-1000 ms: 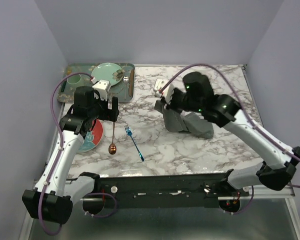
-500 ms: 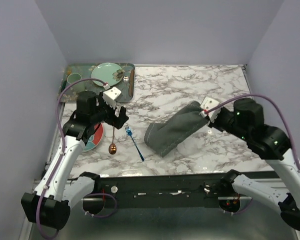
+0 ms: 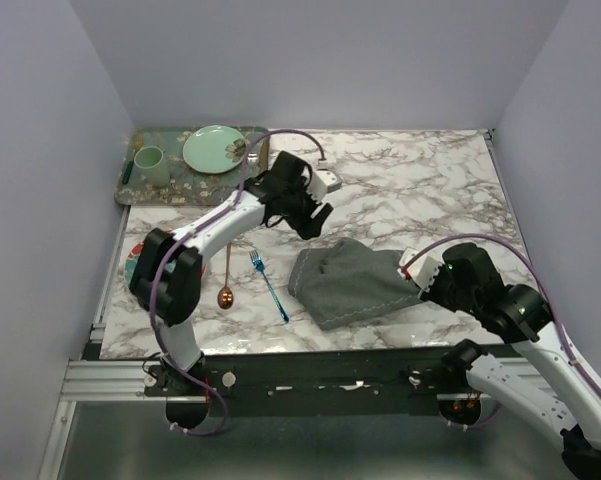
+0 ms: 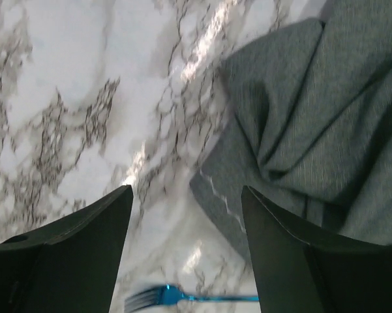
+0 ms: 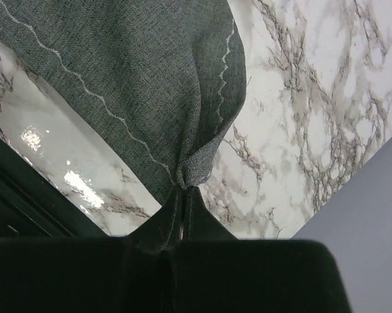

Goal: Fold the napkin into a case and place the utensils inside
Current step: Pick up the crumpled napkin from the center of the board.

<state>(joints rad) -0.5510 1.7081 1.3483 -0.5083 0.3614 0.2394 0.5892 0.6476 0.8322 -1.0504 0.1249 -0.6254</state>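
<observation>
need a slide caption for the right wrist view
Wrist view: the right gripper pinches a corner of the grey napkin lying on the marble table.

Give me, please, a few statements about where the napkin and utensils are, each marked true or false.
1. The right gripper pinches a corner of the napkin. True.
2. The left gripper is shut on the fork. False: it is open and empty above the napkin's edge, and the fork lies on the table.
3. The spoon lies inside the napkin. False: it lies on bare table, left of the fork.
4. A green plate sits on the tray. True.
</observation>
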